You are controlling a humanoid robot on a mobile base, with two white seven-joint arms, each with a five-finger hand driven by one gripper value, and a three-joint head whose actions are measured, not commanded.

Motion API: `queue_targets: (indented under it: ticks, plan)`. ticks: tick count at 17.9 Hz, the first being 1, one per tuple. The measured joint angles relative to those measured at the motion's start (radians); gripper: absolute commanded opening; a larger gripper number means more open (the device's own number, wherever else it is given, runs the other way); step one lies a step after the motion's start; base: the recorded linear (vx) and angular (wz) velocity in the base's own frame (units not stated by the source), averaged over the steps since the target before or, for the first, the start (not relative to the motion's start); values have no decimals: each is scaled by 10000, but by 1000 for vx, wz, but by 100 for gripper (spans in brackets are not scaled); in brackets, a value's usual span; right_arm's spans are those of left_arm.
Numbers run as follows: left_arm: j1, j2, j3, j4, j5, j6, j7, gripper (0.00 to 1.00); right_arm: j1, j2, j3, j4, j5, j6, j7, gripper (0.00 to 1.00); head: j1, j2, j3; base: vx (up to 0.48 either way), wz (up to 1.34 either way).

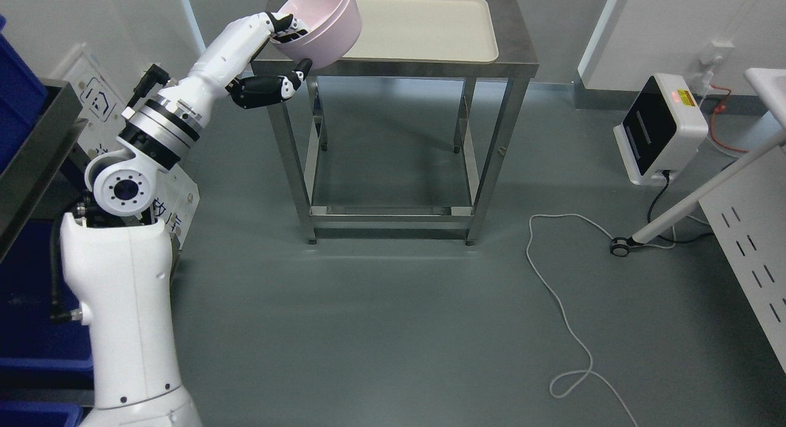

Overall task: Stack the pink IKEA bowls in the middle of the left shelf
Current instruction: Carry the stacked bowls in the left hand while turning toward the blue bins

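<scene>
Head view: dark fingers (288, 23) of the left hand (284, 49) are clamped over the rim of the pink bowls (325, 27), thumb beneath, held tilted at top centre of the frame beside the cream tray (442, 27). Light, rigid, slick plastic is judged likely, so the rim pinch seems best kept firm.

The left robot hand (284, 52) grips pink bowls (325, 27) above the steel table (516, 64).

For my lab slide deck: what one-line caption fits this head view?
Left hand grips stacked pink plastic bowls, tilted, above the steel table's corner beside a cream tray.
</scene>
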Motion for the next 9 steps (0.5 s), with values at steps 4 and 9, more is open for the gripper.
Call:
queue_targets:
  ticks: [4,9]
  plan:
    - [-21,0,72,-142,1,5,-1,3,1,0,0,0,0,0,0,100,0,0,0,-304,83]
    - [-50,0,154,-252,-8,119,-3,3,1,0,0,0,0,0,0,100,0,0,0,-286,319]
